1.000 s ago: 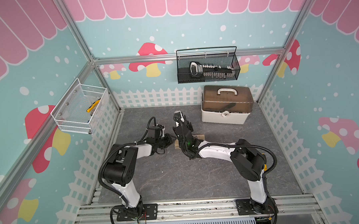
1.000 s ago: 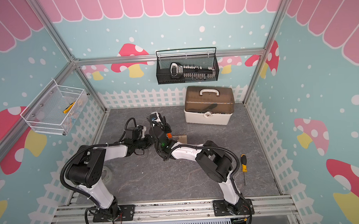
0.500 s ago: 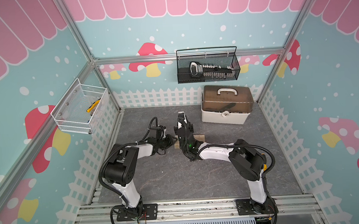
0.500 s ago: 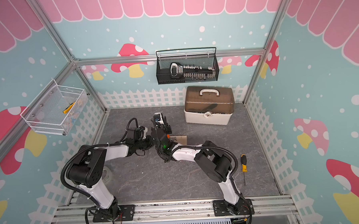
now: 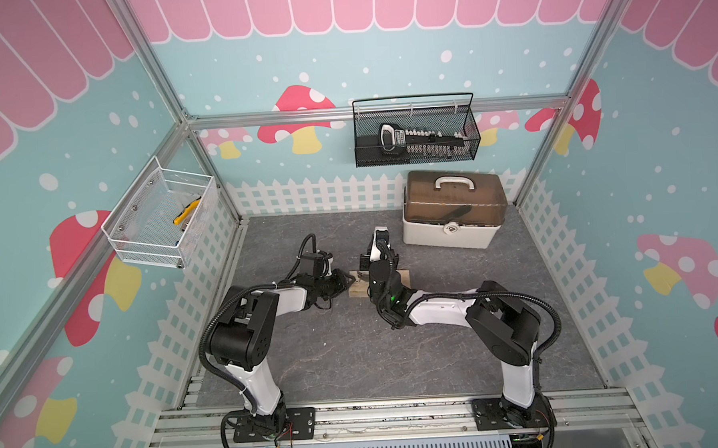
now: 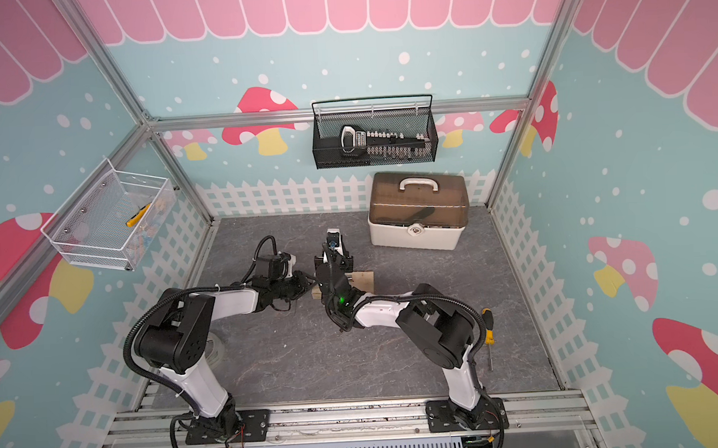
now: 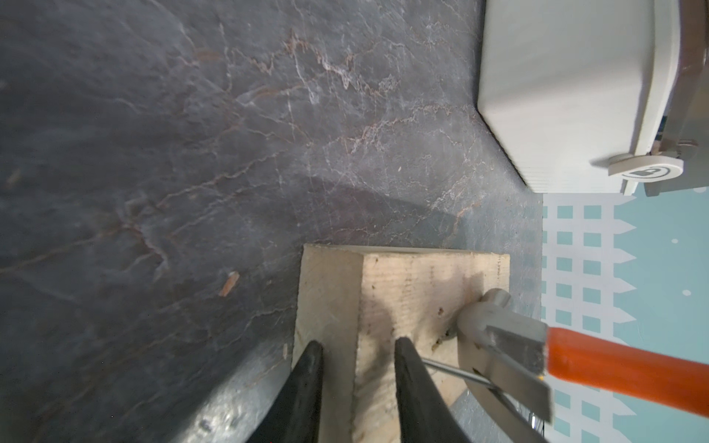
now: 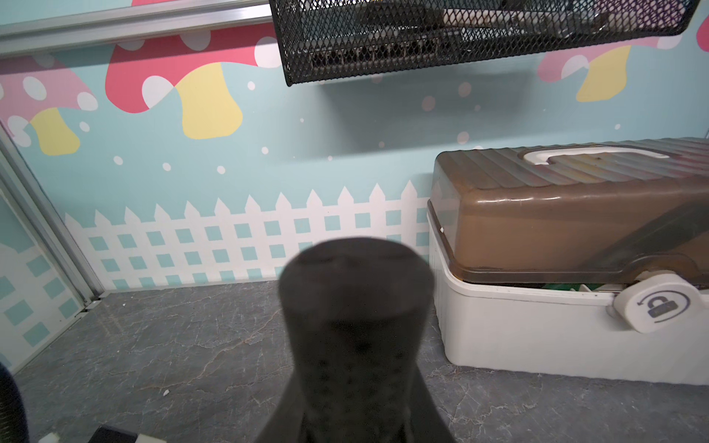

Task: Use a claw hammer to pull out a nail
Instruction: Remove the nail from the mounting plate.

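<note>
In the middle of the counter (image 5: 355, 358) we see a wooden block (image 7: 422, 284) with the claw hammer (image 7: 568, 356) on it. The steel head rests on the block's top face, and a thin nail (image 7: 456, 371) runs into the fork of the claw. The right end effector (image 8: 353, 406) is clenched around the hammer's black handle, whose butt fills the middle of the right wrist view. The left end effector (image 7: 356, 341) grasps the block's left end, one finger on the top face and one against the side face.

To the right of the block, at the far side of the counter, stands a toolbox (image 5: 449, 240) with a white base, a latched brown see-through lid and a white handle. Through the lid we make out only a dark shape. On the far wall hangs a black mesh basket (image 5: 417, 158) holding a black tool rack (image 5: 424, 143) with a row of pale pieces. On the left wall a white wire basket (image 5: 142, 247) holds a yellow-handled tool (image 5: 186, 211). In a top view a screwdriver (image 6: 487, 331) lies on the counter's right side.
</note>
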Tool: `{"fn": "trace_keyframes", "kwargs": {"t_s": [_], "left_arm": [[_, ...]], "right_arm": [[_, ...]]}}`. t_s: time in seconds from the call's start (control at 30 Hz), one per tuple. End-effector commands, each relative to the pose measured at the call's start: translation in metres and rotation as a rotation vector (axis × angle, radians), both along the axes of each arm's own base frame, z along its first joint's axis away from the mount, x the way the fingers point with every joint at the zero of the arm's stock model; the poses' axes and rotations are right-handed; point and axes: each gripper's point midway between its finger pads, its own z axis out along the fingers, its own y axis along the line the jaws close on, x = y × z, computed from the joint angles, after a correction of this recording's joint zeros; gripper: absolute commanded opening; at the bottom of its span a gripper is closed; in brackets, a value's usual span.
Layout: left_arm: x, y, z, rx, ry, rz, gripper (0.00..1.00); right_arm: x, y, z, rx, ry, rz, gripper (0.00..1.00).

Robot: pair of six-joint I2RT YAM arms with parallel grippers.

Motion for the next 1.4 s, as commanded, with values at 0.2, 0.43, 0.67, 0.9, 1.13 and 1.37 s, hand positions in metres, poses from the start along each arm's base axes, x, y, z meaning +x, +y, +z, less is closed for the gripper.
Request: {"fn": "trace_keyframes", "kwargs": {"t_s": [0.2, 0.43, 0.67, 0.9, 1.13, 1.37], "left_arm": [[0.004, 0.000, -0.003, 0.031, -0.002, 0.001, 0.32], [0.002, 0.001, -0.006, 0.052, 0.005, 0.002, 0.32], [0.001, 0.002, -0.007, 0.060, 0.010, 0.001, 0.32], [0.000, 0.003, -0.009, 0.064, 0.016, 0.001, 0.32], [0.001, 0.002, -0.008, 0.064, 0.013, 0.001, 0.32], [0.001, 0.004, -0.008, 0.070, 0.014, 0.004, 0.32]], "right_arm": [[-0.004, -0.017, -0.029, 0.136, 0.051, -0.002, 0.00], [-0.002, -0.025, -0.038, 0.186, 0.067, -0.004, 0.00], [-0.001, -0.031, -0.047, 0.218, 0.082, -0.007, 0.00], [-0.002, -0.040, -0.036, 0.264, 0.068, -0.013, 0.00], [-0.002, -0.054, -0.035, 0.296, 0.069, -0.036, 0.00], [-0.002, -0.064, -0.040, 0.360, 0.079, -0.042, 0.00]]}}
